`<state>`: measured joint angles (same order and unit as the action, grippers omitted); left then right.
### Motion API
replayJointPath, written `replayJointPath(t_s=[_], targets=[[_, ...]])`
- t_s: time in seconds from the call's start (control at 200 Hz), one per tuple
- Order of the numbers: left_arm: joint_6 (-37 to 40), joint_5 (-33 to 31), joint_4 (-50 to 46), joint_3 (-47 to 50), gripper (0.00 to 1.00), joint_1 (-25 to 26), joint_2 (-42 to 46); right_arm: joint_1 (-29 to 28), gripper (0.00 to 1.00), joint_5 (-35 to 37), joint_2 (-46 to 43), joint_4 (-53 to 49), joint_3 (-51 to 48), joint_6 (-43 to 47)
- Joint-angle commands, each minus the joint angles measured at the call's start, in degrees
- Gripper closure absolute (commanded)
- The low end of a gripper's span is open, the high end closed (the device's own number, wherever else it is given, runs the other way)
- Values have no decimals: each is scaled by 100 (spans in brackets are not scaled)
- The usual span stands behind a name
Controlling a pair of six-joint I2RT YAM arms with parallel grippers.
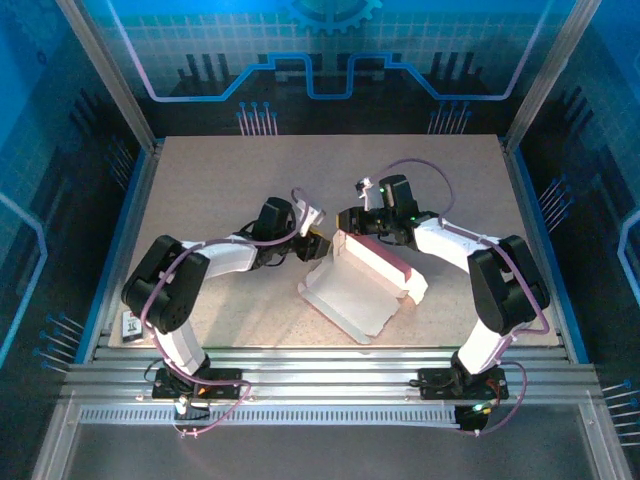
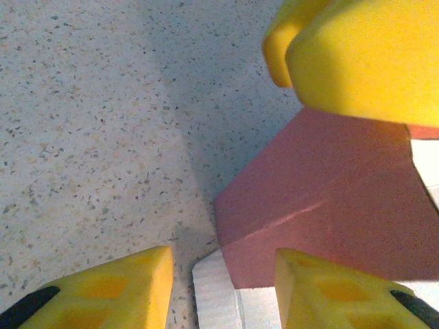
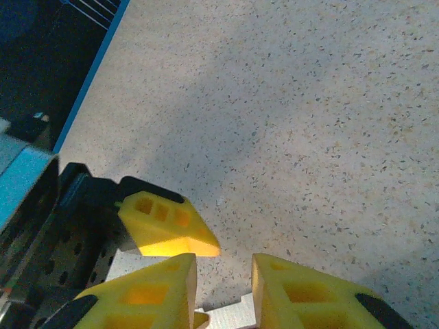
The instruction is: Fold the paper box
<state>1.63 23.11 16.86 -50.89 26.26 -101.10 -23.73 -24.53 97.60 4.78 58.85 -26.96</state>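
Observation:
The paper box (image 1: 365,290) lies mid-table, pink outside and whitish inside, with one pink wall folded upright along its far right side. My left gripper (image 1: 318,247) hovers just left of that wall. In the left wrist view it (image 2: 223,288) is open: a pink flap (image 2: 329,199) and a whitish panel lie between the fingers, and the left finger is clear of them. My right gripper (image 1: 348,222) sits on the upright wall's far end. In the right wrist view it (image 3: 225,291) is part open, with a whitish piece of the box (image 3: 233,319) that spans its gap.
A small dark card (image 1: 130,323) lies near the table's front left corner. Blue frame rails border the speckled table (image 1: 220,190) on both sides, with aluminium rails along the near edge. The two grippers are nearly touching: a left finger (image 3: 168,226) shows beside my right jaws.

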Motion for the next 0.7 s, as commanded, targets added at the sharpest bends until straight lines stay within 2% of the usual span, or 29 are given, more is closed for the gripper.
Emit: replayJointPath(t_s=[0.0, 0.475, 0.695], targets=[[39, 296, 212, -196, 57, 100, -124, -43, 72, 44, 4, -505, -42, 65], [-11, 247, 480, -451, 58, 447, -516, -43, 78, -32, 32, -500, -57, 22], [-9, 117, 663, -632, 63, 507, -768, -2, 80, -169, 76, -530, -18, 15]])
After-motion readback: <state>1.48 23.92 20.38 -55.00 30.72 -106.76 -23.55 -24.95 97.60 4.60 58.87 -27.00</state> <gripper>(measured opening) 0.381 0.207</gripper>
